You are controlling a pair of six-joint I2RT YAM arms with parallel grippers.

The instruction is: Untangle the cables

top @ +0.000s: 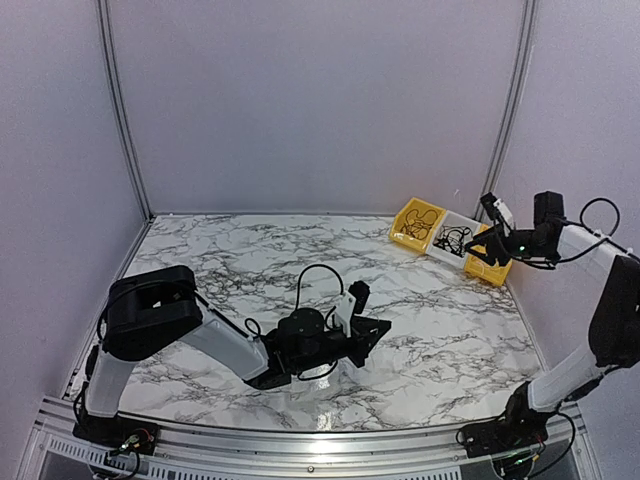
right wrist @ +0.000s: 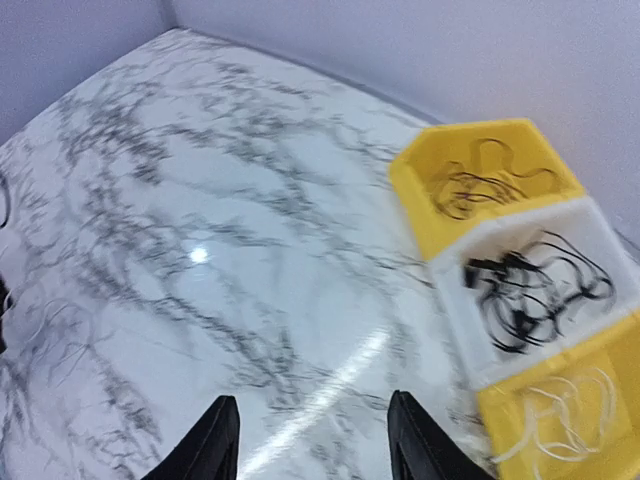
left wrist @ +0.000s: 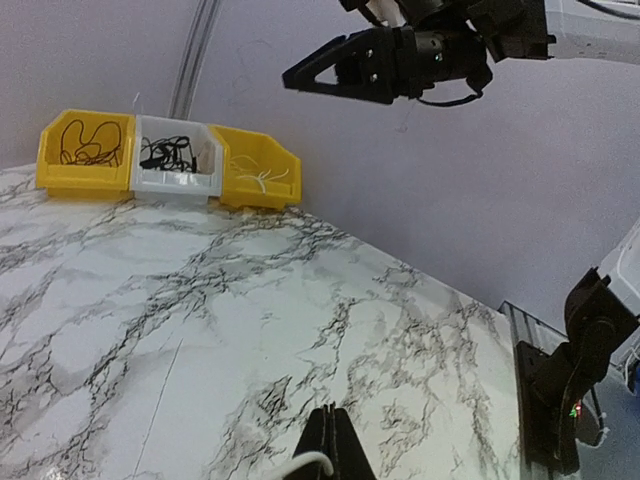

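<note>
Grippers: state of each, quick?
Left gripper: shut; white strand at its tips, grip unclear.
Right gripper: open, holding nothing.

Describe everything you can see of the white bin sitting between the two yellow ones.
The white bin is a small open-topped tray, plastic by its look, upright on the marble table near its far right corner. It stands mid-row, flanked side to side by two yellow bins. Inside lies a loose tangle of thin black cables.
</note>
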